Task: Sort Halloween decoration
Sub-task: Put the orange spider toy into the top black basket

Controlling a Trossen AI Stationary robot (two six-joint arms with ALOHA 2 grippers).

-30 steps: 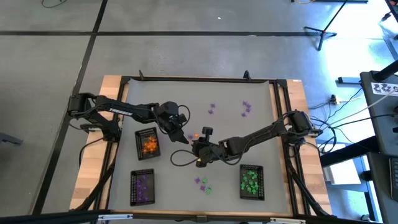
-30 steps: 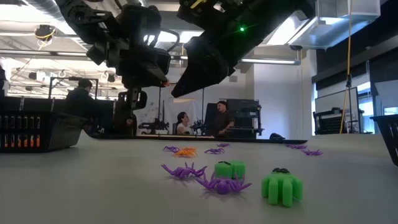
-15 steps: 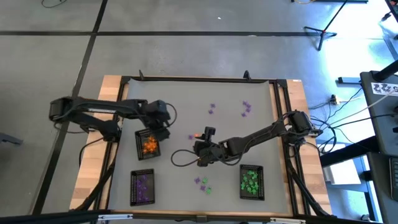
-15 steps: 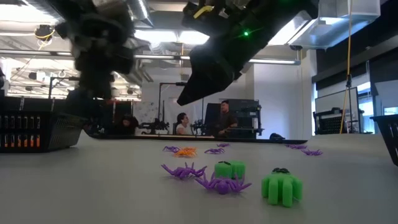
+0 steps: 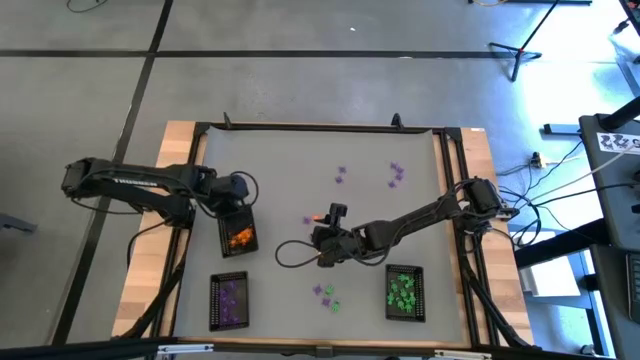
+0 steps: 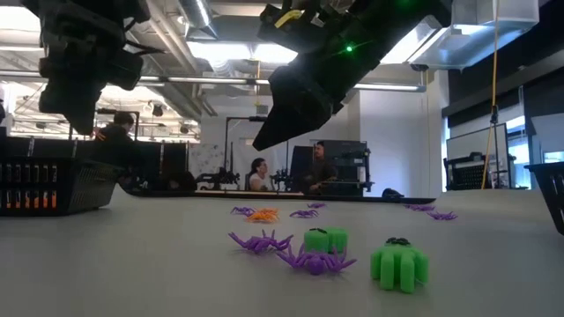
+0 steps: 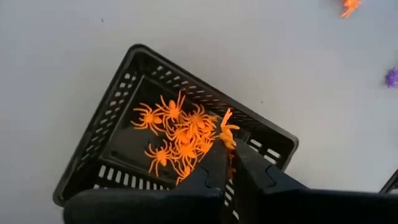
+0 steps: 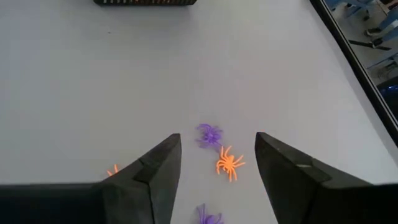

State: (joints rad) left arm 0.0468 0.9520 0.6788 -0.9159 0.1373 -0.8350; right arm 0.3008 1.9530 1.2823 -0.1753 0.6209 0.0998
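Note:
My left gripper (image 7: 229, 150) is shut on one orange spider (image 7: 226, 128) and hangs over the black mesh tray (image 7: 112, 115), in which several orange spiders (image 7: 180, 134) lie. In the high view it (image 5: 238, 203) stands at that tray's far end (image 5: 237, 214). My right gripper (image 8: 217, 155) stands open near the table's middle (image 5: 322, 230). It touches nothing, and between its fingers an orange spider (image 8: 229, 163) and a purple spider (image 8: 209, 134) lie on the table. My left gripper pinches the orange spider (image 7: 227, 138) between its two fingertips, coming steeply from above. The spider's legs stick out past the fingertips. It is lifted clear, above the tray's inside.
A tray with purple pieces (image 5: 229, 300) and a tray with green pieces (image 5: 404, 292) stand near the front edge. Loose purple spiders (image 5: 397, 173) lie at the far right. Purple spiders and green pieces (image 6: 398, 262) lie at the near middle. People sit in the room behind.
My left gripper has gone from the table's middle, beside my right gripper, toward the left edge. It has tipped more steeply downward and carried the orange spider over the tray of orange spiders.

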